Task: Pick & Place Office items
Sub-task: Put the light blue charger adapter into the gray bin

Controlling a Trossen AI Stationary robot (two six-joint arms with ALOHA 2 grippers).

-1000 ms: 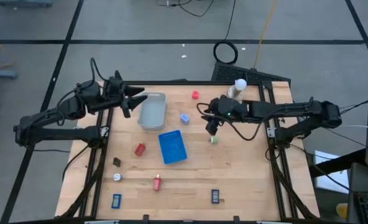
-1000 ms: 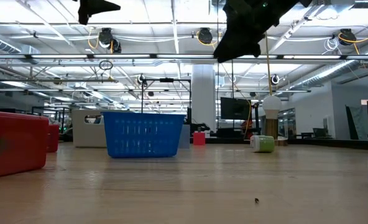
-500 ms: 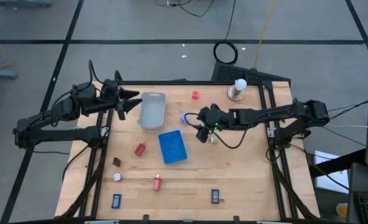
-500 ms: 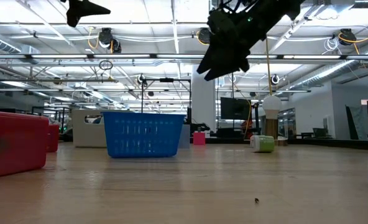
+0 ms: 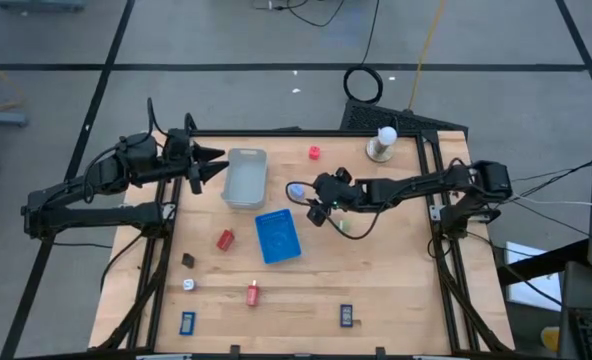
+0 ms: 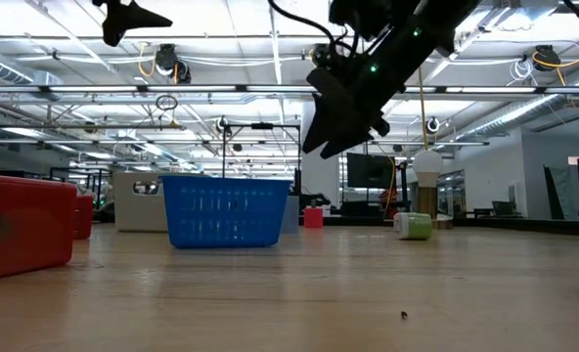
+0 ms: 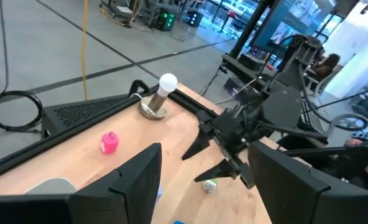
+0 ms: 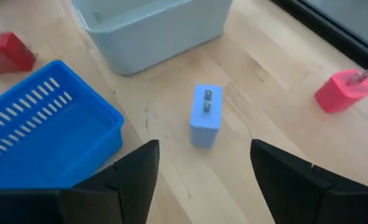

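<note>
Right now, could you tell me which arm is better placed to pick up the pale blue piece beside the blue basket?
The right arm. Its gripper hangs open right by the pale blue piece, which lies between its fingers in the right wrist view. The left gripper waits, open, beyond the grey tray.

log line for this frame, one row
right gripper: open, above pale blue piece | left gripper: open, waiting by grey tray

clear: bare wooden counter (image 8: 246,168) around the pale blue block beneath my open right end effector (image 8: 199,186) | obstacles: blue plastic basket (image 8: 44,127), grey rectangular tray (image 8: 153,25) beside pale blue block (image 8: 206,115)
</note>
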